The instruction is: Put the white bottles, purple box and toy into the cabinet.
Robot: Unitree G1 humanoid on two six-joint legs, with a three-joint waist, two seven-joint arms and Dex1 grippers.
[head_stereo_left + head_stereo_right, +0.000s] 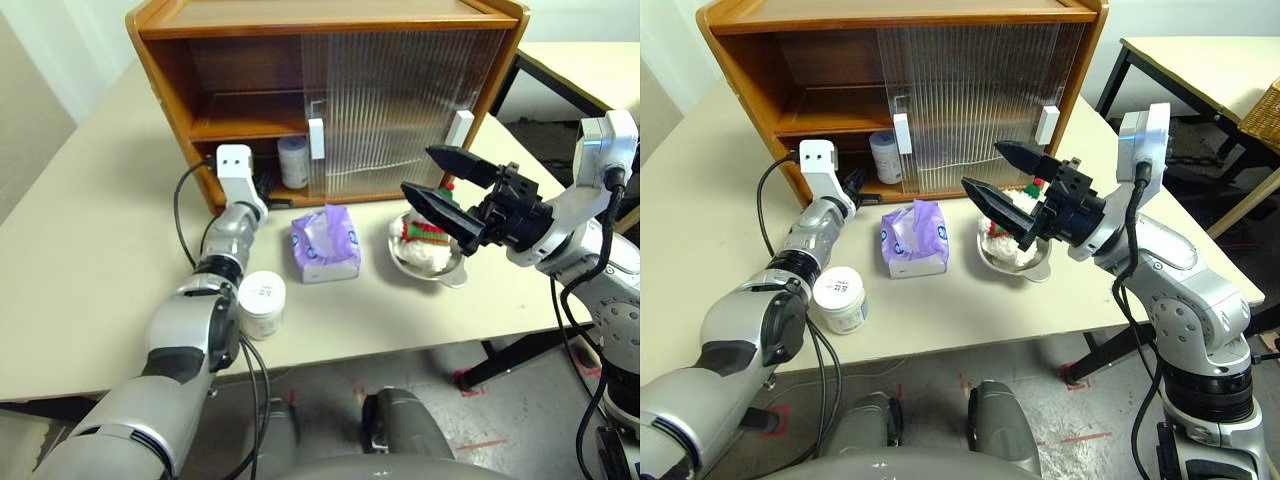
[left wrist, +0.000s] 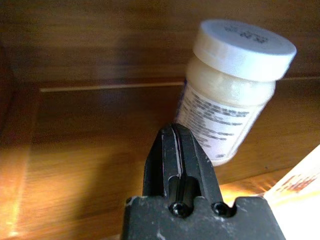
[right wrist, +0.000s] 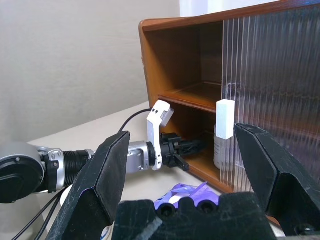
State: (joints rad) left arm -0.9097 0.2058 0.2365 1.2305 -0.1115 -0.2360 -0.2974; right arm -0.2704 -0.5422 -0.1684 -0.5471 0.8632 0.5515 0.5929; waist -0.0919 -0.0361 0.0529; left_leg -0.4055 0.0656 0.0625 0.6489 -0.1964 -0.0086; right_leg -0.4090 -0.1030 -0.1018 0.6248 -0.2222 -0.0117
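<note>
The cabinet [image 1: 330, 20] stands at the back of the table, its left half open. One white bottle [image 1: 293, 162] stands on its bottom floor beside a door handle. My left gripper [image 1: 266, 187] is shut and empty at that opening, just short of the bottle [image 2: 235, 95]. The other white bottle [image 1: 262, 304] stands on the table beside my left forearm. The purple box [image 1: 325, 243] lies in front of the cabinet. To its right, the toy [image 1: 425, 240] sits in a steel bowl [image 1: 452, 275]. My right gripper [image 1: 417, 168] hangs open above the bowl, holding nothing.
Both ribbed sliding doors [image 1: 400, 100] cover the cabinet's right half, with white handles [image 1: 459, 127]. A black cable [image 1: 180, 215] loops from my left wrist over the table. A second table [image 1: 1200, 70] and a wicker basket [image 1: 1265, 110] are at the far right.
</note>
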